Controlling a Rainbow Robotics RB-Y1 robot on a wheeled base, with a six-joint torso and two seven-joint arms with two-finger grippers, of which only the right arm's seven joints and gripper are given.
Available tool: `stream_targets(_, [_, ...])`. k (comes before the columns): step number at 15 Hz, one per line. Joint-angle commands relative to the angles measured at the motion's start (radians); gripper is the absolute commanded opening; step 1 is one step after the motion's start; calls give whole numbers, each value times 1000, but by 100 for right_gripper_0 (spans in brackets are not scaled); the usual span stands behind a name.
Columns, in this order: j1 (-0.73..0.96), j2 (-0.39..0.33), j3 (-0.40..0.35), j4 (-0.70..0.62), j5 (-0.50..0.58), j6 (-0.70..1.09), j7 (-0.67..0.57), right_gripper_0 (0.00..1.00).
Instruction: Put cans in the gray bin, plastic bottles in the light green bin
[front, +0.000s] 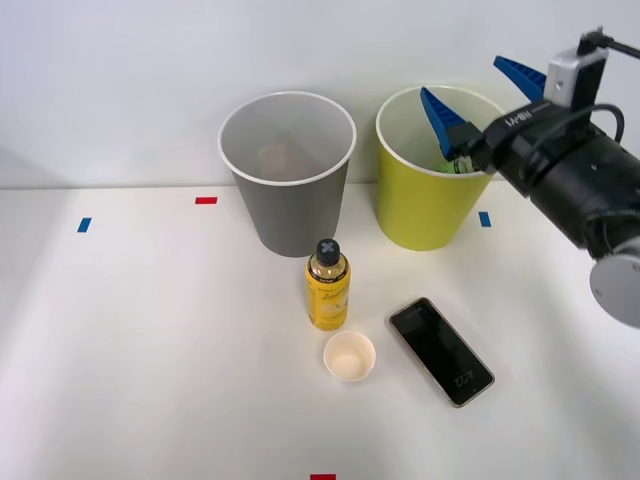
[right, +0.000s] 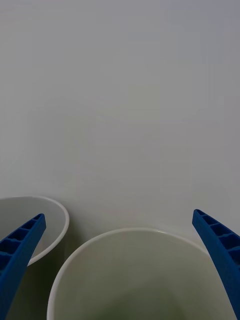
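I have the right hand (front: 485, 105) spread wide and empty over the light green bin (front: 425, 210), where a green-labelled bottle (front: 458, 163) seems to lie already — the yellow-labelled bottle (front: 327, 287) stands on the desk (front: 150, 350) before the gray bin (front: 290, 200), unsorted.

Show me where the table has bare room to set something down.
Widest free patch: the robot's-left side, from the blue marker and red marker forward. Crowded: yellow bottle, paper cup and phone cluster before the gray bin and light green bin.
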Motion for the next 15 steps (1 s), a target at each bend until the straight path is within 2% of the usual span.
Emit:
stream_targets(1, [241,-36,-24,-138,-9,-179,-14,100])
stream_targets(4, [431,-19,-45,-193,0,-295,-3,100])
stream_targets(7, [598,46,-45,-215,15,-392,15,100])
stream_targets(11, [795,222,-44,-218,110,-430,22,100])
stream_targets(15, [913,363,-19,-216,126,-430,26,100])
